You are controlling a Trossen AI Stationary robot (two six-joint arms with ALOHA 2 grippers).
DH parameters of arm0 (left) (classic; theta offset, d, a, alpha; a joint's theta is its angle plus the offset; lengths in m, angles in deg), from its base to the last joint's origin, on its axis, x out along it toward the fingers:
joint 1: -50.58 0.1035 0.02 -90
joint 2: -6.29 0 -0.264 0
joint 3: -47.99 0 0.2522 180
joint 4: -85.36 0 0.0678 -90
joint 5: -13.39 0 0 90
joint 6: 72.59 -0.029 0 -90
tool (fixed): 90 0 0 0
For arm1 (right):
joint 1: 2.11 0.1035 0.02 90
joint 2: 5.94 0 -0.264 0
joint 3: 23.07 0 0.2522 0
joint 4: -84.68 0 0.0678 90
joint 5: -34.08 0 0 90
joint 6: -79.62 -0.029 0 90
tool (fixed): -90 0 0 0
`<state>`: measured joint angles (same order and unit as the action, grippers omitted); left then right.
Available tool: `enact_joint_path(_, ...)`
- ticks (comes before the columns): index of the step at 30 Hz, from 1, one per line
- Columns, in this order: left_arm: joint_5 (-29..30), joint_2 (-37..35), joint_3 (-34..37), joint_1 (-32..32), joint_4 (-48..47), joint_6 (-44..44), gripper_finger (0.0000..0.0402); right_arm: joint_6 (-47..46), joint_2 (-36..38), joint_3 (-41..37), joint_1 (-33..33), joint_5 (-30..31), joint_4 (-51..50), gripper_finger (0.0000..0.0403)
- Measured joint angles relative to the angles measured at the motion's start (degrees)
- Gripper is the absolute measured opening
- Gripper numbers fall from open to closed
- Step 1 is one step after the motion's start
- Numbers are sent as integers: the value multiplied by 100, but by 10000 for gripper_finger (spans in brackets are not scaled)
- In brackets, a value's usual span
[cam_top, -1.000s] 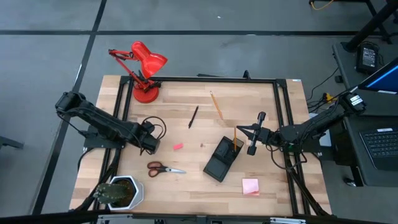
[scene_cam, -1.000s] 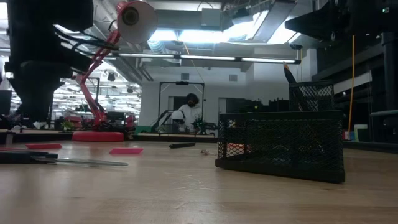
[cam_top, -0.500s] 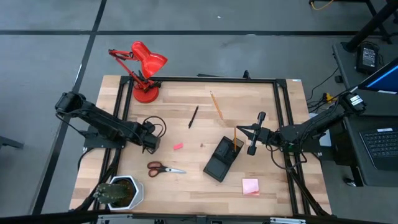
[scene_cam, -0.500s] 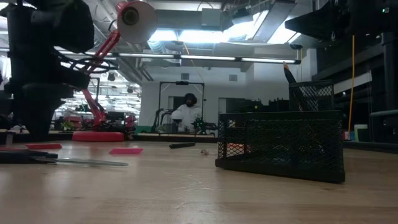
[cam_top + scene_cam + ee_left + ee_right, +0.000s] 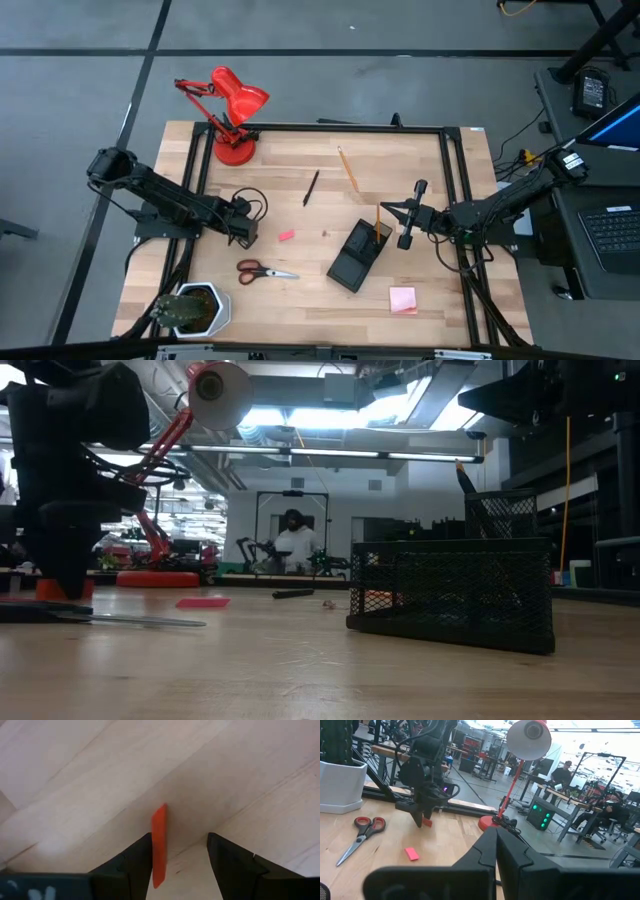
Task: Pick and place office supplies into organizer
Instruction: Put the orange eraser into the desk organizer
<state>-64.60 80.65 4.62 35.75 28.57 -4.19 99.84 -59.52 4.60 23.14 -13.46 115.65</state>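
A black mesh rectangular organizer (image 5: 356, 256) sits right of the wooden table's (image 5: 300, 300) centre. Red-handled scissors (image 5: 265, 270) lie to its left, a pink square sticky-note pad (image 5: 403, 299) near the front right corner, a red desk lamp (image 5: 231, 112) at the back left corner.

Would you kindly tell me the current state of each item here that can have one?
left gripper: jaws open, straddling red eraser
red eraser: on edge between the jaws, unclamped
right gripper: jaws shut, empty, beside organizer
organizer: upright, one pencil standing in it
scissors: closed, lying flat
pink eraser: lying loose
sticky-note pad: lying flat
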Motion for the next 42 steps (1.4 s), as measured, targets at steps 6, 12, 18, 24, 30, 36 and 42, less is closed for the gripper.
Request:
enact_joint_path(6,-47,0,4,2,-7,-9,180,0,-2,-2,-2,0,0,12)
enact_joint_path(12,-94,5,9,4,-17,-34,174,2,-2,0,-2,0,1,12)
enact_joint_path(18,-129,11,11,2,-1,-168,125,2,-2,0,-1,0,2,12)
enact_joint_path(24,-94,11,13,-2,-17,-175,65,2,-2,0,-1,1,1,12)
enact_joint_path(30,-47,13,17,-4,-9,-329,19,2,-2,-2,0,0,2,12)
enact_joint_path(36,-16,27,-81,-2,101,-650,24,2,-2,-2,-2,0,0,12)
enact_joint_path(42,317,29,-386,-2,230,-1213,19,2,-2,-2,-2,2,0,12)
